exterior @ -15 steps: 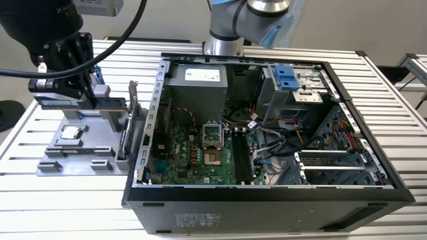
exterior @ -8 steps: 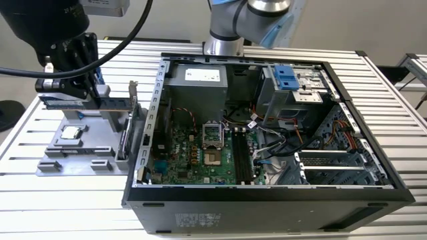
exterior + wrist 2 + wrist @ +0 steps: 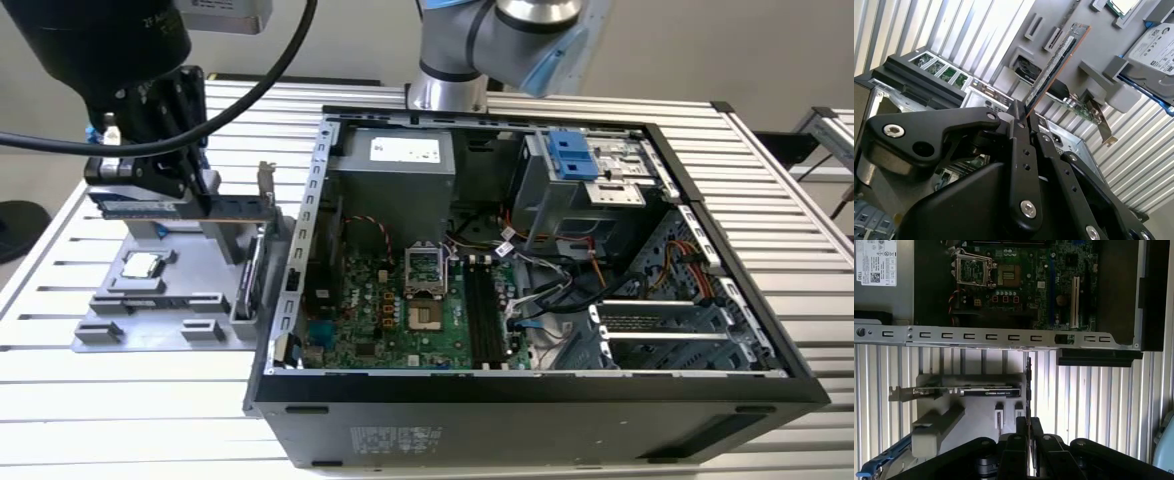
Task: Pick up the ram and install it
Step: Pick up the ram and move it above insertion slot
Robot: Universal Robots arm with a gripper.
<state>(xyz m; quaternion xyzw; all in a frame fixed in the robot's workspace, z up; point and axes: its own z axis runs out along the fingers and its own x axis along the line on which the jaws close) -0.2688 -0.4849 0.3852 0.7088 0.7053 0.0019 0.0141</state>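
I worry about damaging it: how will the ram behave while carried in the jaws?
Likely stiff: the ram juts straight from the gripper without sagging. Probably light, being a thin narrow board. Its bare chips and smooth flat faces suggest it is fragile and could slip if bumped.

The arm (image 3: 467, 40) carries its wrist pointing downward at the exterior view's left, where the gripper (image 3: 144, 198) has its 2 black fingers (image 3: 1021, 160) pinched together on the ram (image 3: 1056, 65).
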